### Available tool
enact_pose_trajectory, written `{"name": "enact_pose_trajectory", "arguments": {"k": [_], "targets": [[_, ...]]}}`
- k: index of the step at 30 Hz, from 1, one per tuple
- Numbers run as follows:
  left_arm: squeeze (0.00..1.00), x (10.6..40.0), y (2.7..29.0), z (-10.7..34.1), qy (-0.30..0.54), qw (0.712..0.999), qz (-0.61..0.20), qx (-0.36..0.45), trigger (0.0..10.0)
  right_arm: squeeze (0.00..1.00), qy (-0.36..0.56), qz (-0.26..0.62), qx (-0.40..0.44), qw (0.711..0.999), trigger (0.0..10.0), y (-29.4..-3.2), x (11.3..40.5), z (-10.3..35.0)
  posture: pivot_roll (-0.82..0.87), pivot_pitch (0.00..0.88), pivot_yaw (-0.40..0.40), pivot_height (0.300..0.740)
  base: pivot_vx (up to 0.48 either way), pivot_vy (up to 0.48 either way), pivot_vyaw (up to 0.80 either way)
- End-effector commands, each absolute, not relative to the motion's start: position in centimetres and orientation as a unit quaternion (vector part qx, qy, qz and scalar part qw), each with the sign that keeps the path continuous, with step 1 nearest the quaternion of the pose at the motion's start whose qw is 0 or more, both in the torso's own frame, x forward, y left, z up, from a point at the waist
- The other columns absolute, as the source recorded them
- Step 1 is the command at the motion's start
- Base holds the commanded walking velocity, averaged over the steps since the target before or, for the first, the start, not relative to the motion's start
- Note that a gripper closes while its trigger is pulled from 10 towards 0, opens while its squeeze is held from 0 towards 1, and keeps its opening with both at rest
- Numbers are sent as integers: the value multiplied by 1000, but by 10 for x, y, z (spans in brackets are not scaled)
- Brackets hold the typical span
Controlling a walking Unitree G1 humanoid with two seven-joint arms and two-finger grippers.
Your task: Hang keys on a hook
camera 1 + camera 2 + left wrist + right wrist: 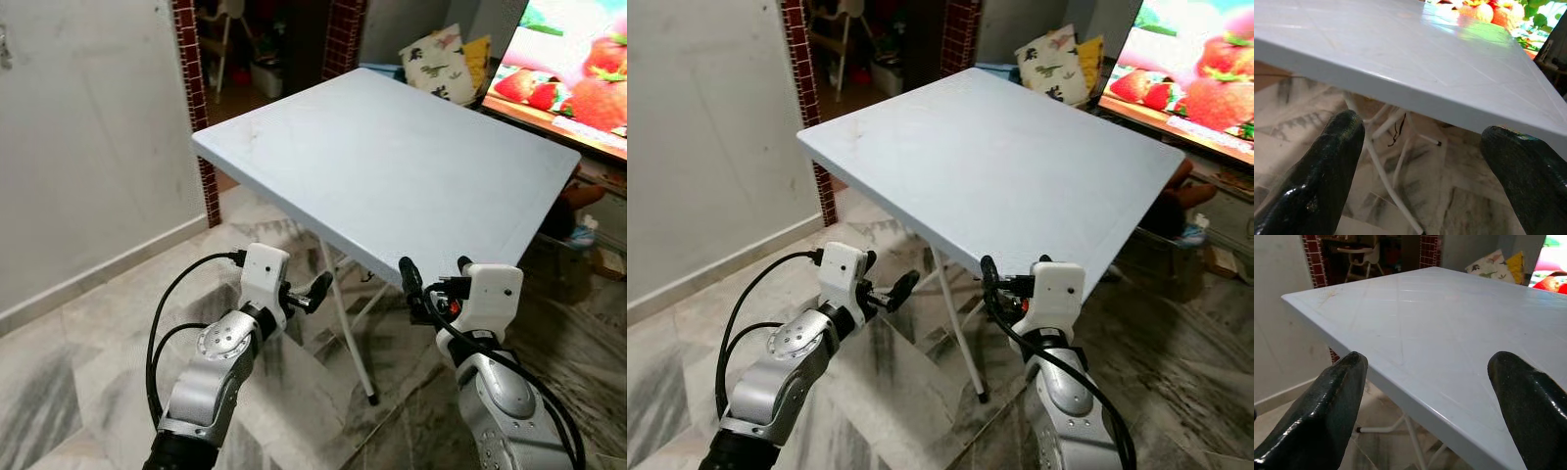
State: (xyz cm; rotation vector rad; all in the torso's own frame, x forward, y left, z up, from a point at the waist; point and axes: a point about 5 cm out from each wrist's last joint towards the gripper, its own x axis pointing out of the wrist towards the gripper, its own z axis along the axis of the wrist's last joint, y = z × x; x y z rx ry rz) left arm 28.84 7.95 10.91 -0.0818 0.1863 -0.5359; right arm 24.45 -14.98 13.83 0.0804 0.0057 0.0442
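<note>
A white folding table (392, 157) stands right in front of me with a bare, lightly scratched top. My left gripper (306, 294) is held just above and in front of the table's near edge, open, with nothing between its fingers (1317, 181). My right gripper (437, 272) is above the same edge further right, also open and empty, its fingers (1528, 406) spread wide toward the tabletop. A small grey object (5, 47) is fixed high on the left wall, cut off by the frame edge and too small to identify.
White crossed legs (348, 333) hold the table up on a marble floor (88, 333). A plain wall (88, 147) and a red brick pillar (191, 78) are at the left. A lit screen (578, 69) and cushions (441, 59) lie beyond the table.
</note>
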Motion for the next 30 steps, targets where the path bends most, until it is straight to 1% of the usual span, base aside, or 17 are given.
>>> {"name": "enact_pose_trajectory", "arguments": {"k": [1,16,22,30], "targets": [[0,288,82,113,88,959,-266,-35,10000,0,3,22,47,999,10000,-150,244,140,59,39,-71,740,0,0,-800],[0,289,81,115,91,958,-268,-37,10000,0,1,17,46,999,10000,-151,246,140,62,39,-66,740,0,0,-800],[0,290,80,115,92,958,-268,-35,10000,0,1,17,47,999,10000,-150,246,140,62,35,-65,740,0,0,0],[0,291,77,116,94,957,-271,-36,10000,0,-2,16,46,999,10000,-151,248,141,64,33,-66,740,0,0,-800]]}}
